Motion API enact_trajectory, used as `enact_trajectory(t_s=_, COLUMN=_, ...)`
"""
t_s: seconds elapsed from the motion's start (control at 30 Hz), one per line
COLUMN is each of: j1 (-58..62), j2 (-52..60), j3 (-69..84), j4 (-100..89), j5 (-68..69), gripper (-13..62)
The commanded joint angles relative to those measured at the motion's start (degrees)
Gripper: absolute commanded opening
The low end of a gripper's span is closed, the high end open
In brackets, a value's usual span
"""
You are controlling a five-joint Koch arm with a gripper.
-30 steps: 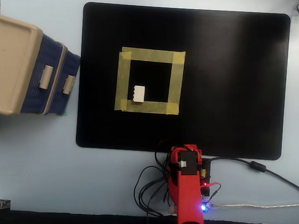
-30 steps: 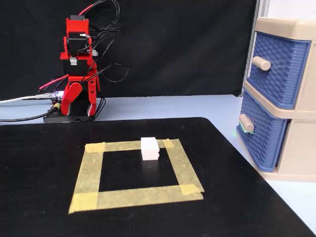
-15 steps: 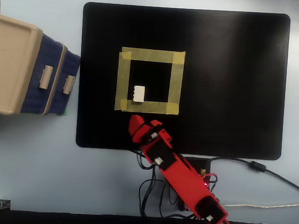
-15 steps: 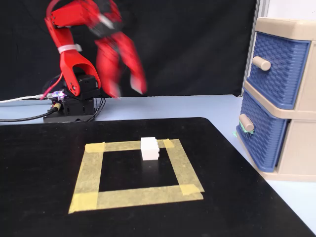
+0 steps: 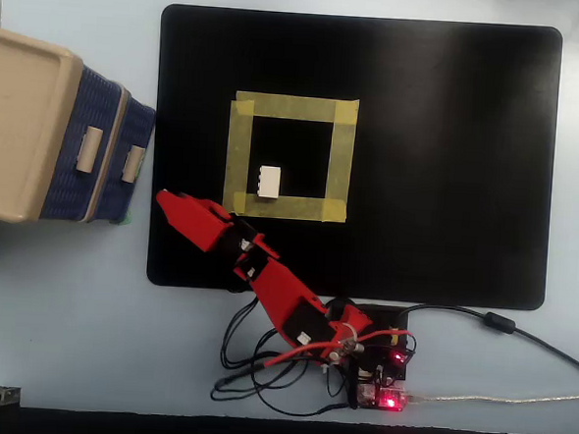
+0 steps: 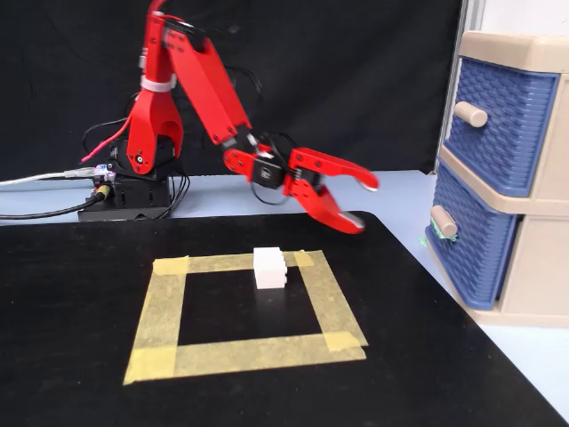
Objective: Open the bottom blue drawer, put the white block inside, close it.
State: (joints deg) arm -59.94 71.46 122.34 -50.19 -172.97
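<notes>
Red gripper (image 5: pixel 167 202) in the overhead view sits at the left edge of the black mat (image 5: pixel 452 138), near the bottom blue drawer (image 5: pixel 133 163). The white block (image 5: pixel 268 181) lies inside the yellow tape square (image 5: pixel 289 158), to the right of the gripper.

From the fixed view, the gripper (image 6: pixel 364 203) is wide open and holds nothing. The white block (image 6: pixel 269 267) rests at the far edge of the tape square (image 6: pixel 244 311). The bottom blue drawer (image 6: pixel 471 240) looks pushed in, far right.
</notes>
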Motion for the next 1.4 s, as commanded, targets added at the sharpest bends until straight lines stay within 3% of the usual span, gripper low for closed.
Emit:
enact_trajectory(t_s=0.0, j1=-0.5, j2=-2.4, j3=-5.1, j4=-6.0, j5=-4.5, gripper=33.3)
enact_trajectory(t_s=0.47, j1=1.9, j2=-18.0, j3=-29.4, j4=2.1, j5=-4.1, gripper=33.0)
enact_trajectory(t_s=0.63, j1=1.8, j2=-20.0, j3=-33.1, j4=5.3, j5=-3.2, gripper=29.3)
enact_trajectory(t_s=0.7, j1=1.8, j2=-20.2, j3=-33.0, j4=6.7, j5=-1.1, gripper=24.6)
enact_trajectory(t_s=0.87, j1=1.8, j2=-20.2, j3=-32.7, j4=10.7, j5=1.0, gripper=-2.6)
enact_trajectory(t_s=0.9, j1=1.8, j2=-20.2, j3=-32.3, j4=11.6, j5=1.0, gripper=-8.3)
enact_trajectory(t_s=1.0, j1=2.6, j2=-19.2, j3=-27.0, j4=12.0, j5=0.6, gripper=-8.1)
enact_trajectory(t_s=1.2, j1=9.0, j2=-0.3, j3=3.9, j4=10.6, j5=0.5, gripper=-8.1)
enact_trajectory(t_s=1.37, j1=10.0, j2=2.7, j3=8.1, j4=11.0, j5=0.5, gripper=-6.7)
